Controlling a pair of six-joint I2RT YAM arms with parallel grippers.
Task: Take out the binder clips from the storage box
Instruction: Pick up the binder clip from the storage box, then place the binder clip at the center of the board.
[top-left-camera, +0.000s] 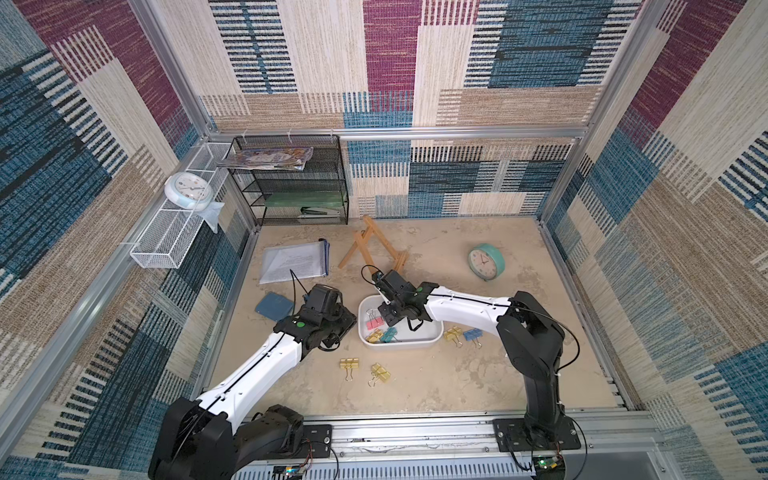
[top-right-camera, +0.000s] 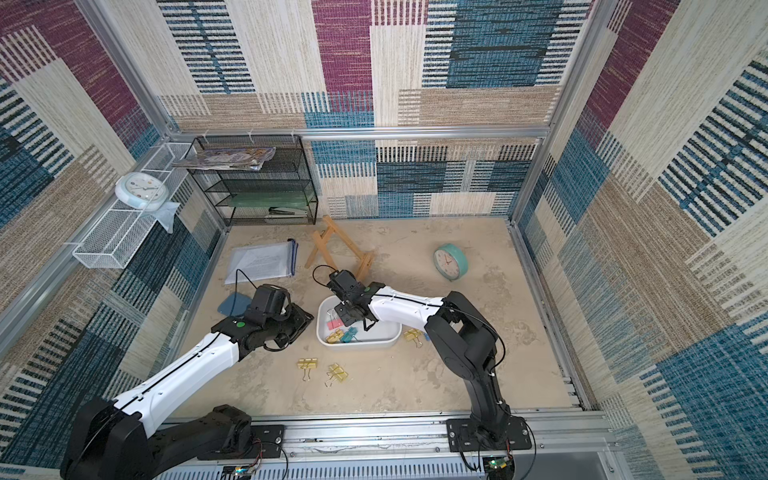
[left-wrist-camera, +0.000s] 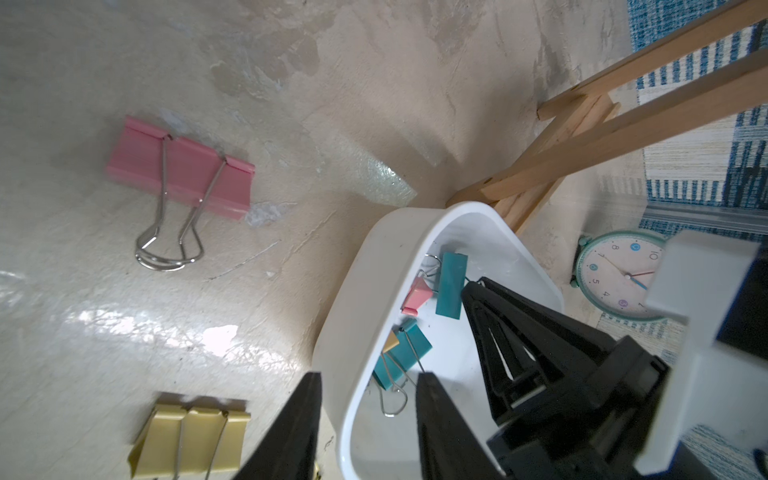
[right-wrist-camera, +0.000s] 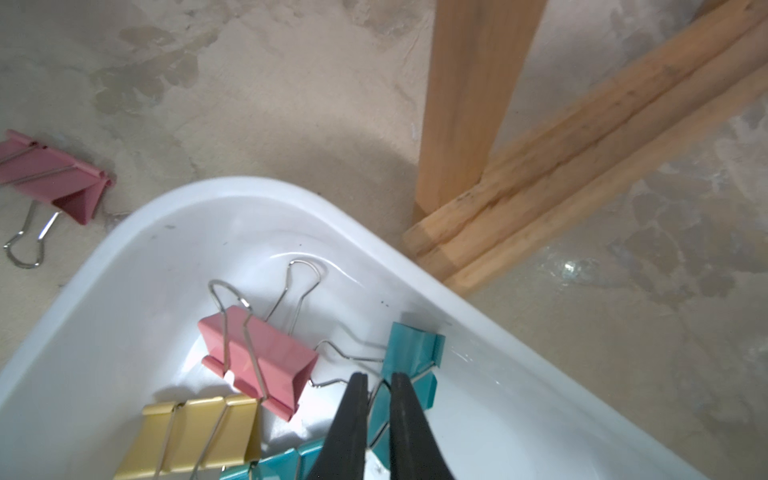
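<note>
Two yellow binder clips with wire handles (top-left-camera: 349, 364) lie loose on the mottled beige tabletop (top-left-camera: 436, 386), nearest the arm bases. Beyond them sits the shallow white plastic storage box (top-left-camera: 401, 344). Just beside its right end rest a third yellow clip (top-left-camera: 453, 333) and a blue clip (top-left-camera: 472, 333). Inside the box, toward its left end, are a pink clip (right-wrist-camera: 257, 357), a pale yellow clip (right-wrist-camera: 199, 436) and a flat-lying teal clip (left-wrist-camera: 403, 353). The left gripper (left-wrist-camera: 368, 376) is spread, with both fingers above the table just outside the box's left end wall. The right gripper (right-wrist-camera: 379, 376) reaches down into the box, fingers almost together, pinching the wire handle of an upright teal binder clip (right-wrist-camera: 411, 357). A second pink clip (left-wrist-camera: 178, 174) lies on the tabletop outside the box. Farther back are a folded wooden easel (top-left-camera: 370, 249) and a round teal alarm clock (top-left-camera: 486, 262).
</note>
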